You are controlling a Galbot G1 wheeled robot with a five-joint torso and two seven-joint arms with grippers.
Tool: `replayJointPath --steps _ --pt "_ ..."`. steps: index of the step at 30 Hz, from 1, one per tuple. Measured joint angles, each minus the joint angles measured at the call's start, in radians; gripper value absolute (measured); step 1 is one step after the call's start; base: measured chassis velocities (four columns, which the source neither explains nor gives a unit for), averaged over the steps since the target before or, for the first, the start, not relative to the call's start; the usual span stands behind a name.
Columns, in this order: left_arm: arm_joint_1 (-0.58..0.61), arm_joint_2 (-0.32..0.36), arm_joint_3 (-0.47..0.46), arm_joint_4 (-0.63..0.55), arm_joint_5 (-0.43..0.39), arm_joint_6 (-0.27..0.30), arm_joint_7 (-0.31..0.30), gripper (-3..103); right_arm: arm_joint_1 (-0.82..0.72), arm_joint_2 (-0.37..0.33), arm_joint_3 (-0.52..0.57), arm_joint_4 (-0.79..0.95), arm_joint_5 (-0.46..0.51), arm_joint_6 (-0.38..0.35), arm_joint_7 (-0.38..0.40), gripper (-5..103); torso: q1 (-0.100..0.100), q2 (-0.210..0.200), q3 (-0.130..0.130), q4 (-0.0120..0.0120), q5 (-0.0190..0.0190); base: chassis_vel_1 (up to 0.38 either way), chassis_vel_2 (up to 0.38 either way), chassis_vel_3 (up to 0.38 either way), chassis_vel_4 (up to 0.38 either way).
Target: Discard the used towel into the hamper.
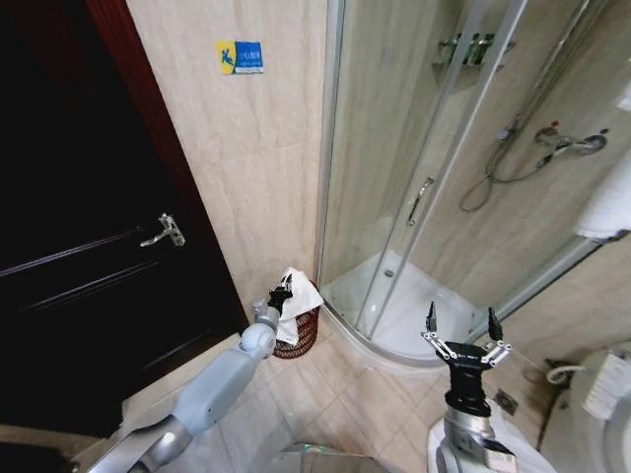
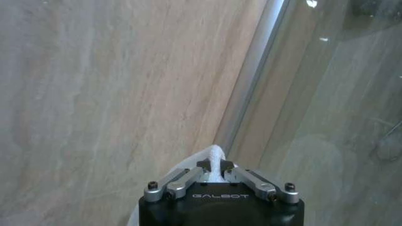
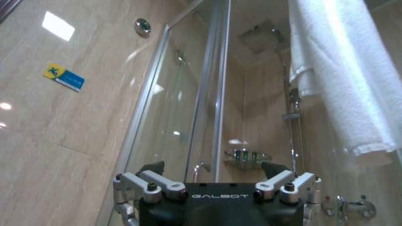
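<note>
Bathroom corner seen from the robot's head, looking down at a tiled floor; a dark door (image 1: 89, 266) stands on the left, a beige tiled wall (image 1: 246, 148) sits in the middle, and a curved glass shower enclosure (image 1: 424, 177) fills the right. The hamper (image 1: 301, 335), a small dark-red wire basket, sits on the floor in the corner where the wall meets the shower frame; the left arm reaches forward to it, and the left gripper (image 1: 283, 292) hovers just above its rim; its fingers are closed on a white towel (image 1: 299, 296), which drapes down over the hamper's near edge and into its opening. In the left wrist view the towel (image 2: 217, 157) shows as a white fold pinched between the closed fingers (image 2: 188, 176), with the wall and shower frame behind. The right gripper (image 1: 461, 330) is held upright near the shower's curved base, well apart from the hamper; its fingers (image 3: 154, 176) are spread wide, holding nothing. A second white towel (image 3: 333, 70) hangs beside the shower.
</note>
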Motion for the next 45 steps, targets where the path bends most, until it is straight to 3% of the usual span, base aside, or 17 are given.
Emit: replayJointPath --steps 8,17,23,35,45 --pt "-0.051 -0.03 0.045 0.074 -0.025 -0.002 -0.003 7 0.009 0.0 0.001 -0.005 -0.004 0.014 -0.021 100 0.0 0.0 0.0 -0.0001 -0.0002 -0.064 0.057 0.042 -0.049" --pt "-0.183 -0.012 0.211 0.188 -0.124 0.0 -0.066 7 0.049 0.0 0.016 -0.003 -0.028 0.015 -0.029 100 -0.001 0.0 0.0 0.0 0.0 0.0 0.0 0.0 0.0" --pt "-0.309 -0.043 0.298 0.326 -0.195 -0.012 -0.102 7 0.053 0.0 0.016 0.011 -0.029 0.015 -0.042 100 0.0 0.0 0.0 -0.0001 0.0 0.0 0.0 0.0 0.0" --pt "-0.44 -0.069 0.31 0.384 -0.246 -0.016 -0.108 7 0.053 0.0 0.019 0.008 -0.002 0.015 -0.042 100 0.0 0.0 0.0 -0.0002 0.0 0.0 0.0 0.0 0.0" --pt "-0.362 -0.054 0.306 0.408 -0.227 -0.021 -0.107 7 0.049 0.0 0.033 -0.003 0.02 0.015 -0.041 100 0.0 0.0 0.0 0.0 -0.0001 0.0 0.0 0.0 0.0"
